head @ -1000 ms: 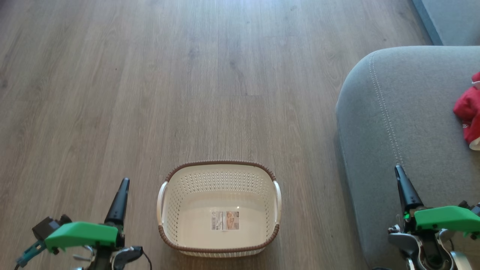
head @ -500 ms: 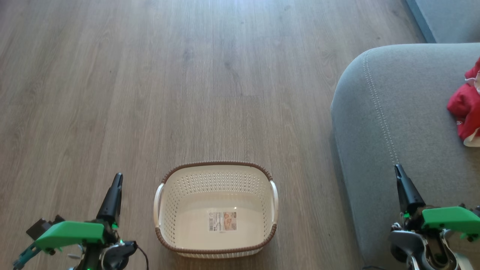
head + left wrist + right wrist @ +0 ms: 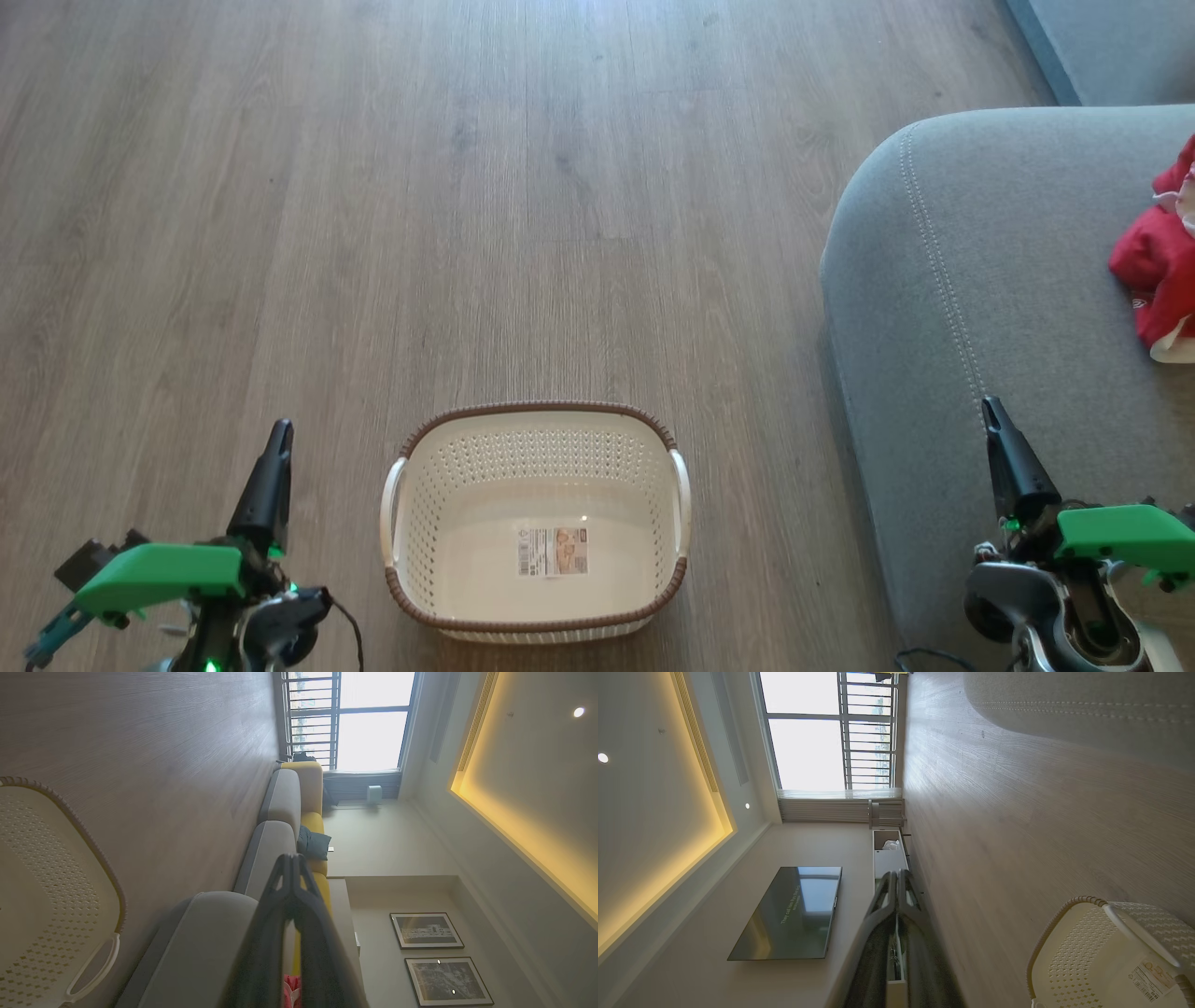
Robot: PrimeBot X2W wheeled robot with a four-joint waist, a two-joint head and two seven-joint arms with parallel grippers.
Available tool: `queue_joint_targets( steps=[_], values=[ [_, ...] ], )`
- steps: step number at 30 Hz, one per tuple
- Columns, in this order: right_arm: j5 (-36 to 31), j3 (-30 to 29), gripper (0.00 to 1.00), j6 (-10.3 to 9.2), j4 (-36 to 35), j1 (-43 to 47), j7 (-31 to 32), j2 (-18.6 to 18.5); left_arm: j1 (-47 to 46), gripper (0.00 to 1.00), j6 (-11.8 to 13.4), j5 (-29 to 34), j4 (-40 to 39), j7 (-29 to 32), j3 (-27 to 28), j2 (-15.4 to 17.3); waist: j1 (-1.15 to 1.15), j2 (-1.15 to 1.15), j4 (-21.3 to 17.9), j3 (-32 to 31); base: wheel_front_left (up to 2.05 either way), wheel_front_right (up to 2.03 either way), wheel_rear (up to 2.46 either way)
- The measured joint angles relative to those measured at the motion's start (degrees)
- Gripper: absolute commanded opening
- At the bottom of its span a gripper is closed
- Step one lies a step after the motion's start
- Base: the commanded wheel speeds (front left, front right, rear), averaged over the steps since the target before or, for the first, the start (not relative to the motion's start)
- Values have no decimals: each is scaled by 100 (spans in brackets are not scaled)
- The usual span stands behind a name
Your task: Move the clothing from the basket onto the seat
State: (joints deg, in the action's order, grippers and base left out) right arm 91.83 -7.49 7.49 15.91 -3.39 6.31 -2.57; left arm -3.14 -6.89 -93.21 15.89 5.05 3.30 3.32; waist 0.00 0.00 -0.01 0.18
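Basket [image 3: 534, 450] empty, clothing [image 3: 1150, 266] on seat [image 3: 1008, 280], so task looks not done. L pincer [image 3: 279, 435] & R pincer [image 3: 992, 413] clenched, holding nothing. Best: park arms clear of basket, no re-grab.

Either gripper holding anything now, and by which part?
Nothing held. Left gripper and right gripper are shut, empty; clothing lies on the seat, basket empty.

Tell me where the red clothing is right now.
In the head view, the red clothing lies on the grey seat at the picture's far right edge, well right of the empty basket.
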Motion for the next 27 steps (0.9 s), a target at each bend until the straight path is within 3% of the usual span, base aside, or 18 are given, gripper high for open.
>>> queue_joint_targets(
  steps=[27],
  values=[
    [0, 0, 0, -1, 0, 0, 0, 0, -27, 0, 0, 1, -3, 43, 32, -10, 0, 0, 1, 0, 0, 0, 0]
  ],
)
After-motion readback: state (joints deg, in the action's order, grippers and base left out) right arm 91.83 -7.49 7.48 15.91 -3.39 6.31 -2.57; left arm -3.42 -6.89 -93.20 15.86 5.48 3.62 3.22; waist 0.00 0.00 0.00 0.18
